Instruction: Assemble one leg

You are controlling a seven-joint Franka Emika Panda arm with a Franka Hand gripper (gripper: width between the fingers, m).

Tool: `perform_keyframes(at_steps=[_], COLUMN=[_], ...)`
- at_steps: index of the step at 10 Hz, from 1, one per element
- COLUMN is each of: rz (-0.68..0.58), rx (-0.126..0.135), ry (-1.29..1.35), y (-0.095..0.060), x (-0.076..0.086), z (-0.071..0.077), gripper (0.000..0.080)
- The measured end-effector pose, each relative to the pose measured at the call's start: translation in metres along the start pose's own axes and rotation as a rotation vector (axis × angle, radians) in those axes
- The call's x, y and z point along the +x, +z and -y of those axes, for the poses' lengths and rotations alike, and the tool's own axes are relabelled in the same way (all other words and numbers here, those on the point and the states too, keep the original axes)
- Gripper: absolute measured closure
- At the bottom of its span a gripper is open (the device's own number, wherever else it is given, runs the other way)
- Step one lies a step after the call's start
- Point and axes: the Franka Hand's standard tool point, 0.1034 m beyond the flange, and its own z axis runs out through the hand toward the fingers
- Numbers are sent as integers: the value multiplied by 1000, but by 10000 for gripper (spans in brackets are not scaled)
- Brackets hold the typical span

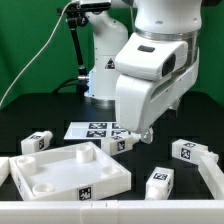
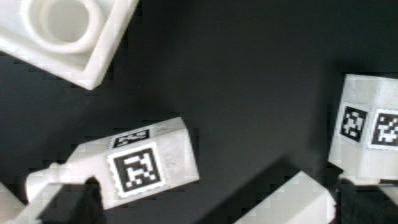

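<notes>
Pincer [image 1: 143, 134] jaws stand apart well above the black surface [image 1: 150, 160], gripping nothing. The leg [image 1: 119, 144] lies beside it on the exterior view's left, at the marker board's [image 1: 92, 130] near edge, with the tray-like panel [image 1: 65, 172] nearer and other legs [image 1: 38, 143] scattered around. Only the wrist view shows a leg's [image 2: 143, 160] black-and-white tag [image 2: 137, 168] up close, with one fingertip [image 2: 45, 195] at its end and a second leg [image 2: 374, 125] well apart.

A plain green backdrop [image 1: 35, 40] fills the whole rear of the exterior view, flat and evenly lit. Below it spreads a matte black table [image 1: 150, 160], which the wrist view shows as a dark, slightly mottled surface [image 2: 231, 70]. A low white rail [image 1: 100, 206] borders its near edge. The marker board [image 1: 80, 129] lies flat near the table's middle. The light is soft and casts only faint shadows.
</notes>
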Motion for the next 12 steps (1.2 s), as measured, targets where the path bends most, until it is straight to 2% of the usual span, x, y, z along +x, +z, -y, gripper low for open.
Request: perform_keyframes(at_steps=[6,7,9,11,12], rz=[0,-5,-22,-51,-59], rx=[0,-9,-44,-76,-79], ry=[3,12,66,102,120], y=[0,-1,7,29,41], x=[-2,-10,-41,-70,-85], z=[-1,-1,13,6,1], gripper=[150,150,150,150,150])
